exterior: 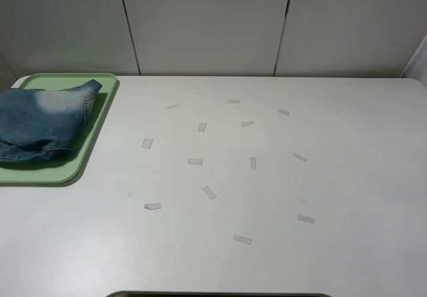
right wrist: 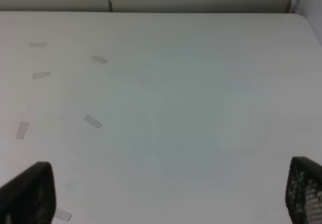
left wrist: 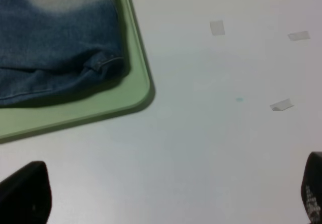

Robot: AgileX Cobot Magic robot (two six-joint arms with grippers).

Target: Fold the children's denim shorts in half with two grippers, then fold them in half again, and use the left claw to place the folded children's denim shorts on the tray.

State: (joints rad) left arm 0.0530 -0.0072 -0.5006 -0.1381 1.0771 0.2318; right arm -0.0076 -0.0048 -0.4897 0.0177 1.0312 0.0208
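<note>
The folded denim shorts (exterior: 43,123) lie on the light-green tray (exterior: 100,120) at the table's far left. The left wrist view shows the same shorts (left wrist: 55,43) on the tray (left wrist: 136,83), with my left gripper (left wrist: 171,194) open over bare table a short way off the tray's corner, holding nothing. One dark fingertip (left wrist: 25,194) shows at each lower corner. My right gripper (right wrist: 166,194) is also open above bare table, its fingertips (right wrist: 307,194) wide apart and empty. Neither arm appears in the exterior high view.
Several small whitish tape strips (exterior: 195,161) are scattered over the middle of the white table (exterior: 333,190). A panelled wall (exterior: 213,23) runs behind the table's far edge. A dark edge (exterior: 220,294) shows at the near side.
</note>
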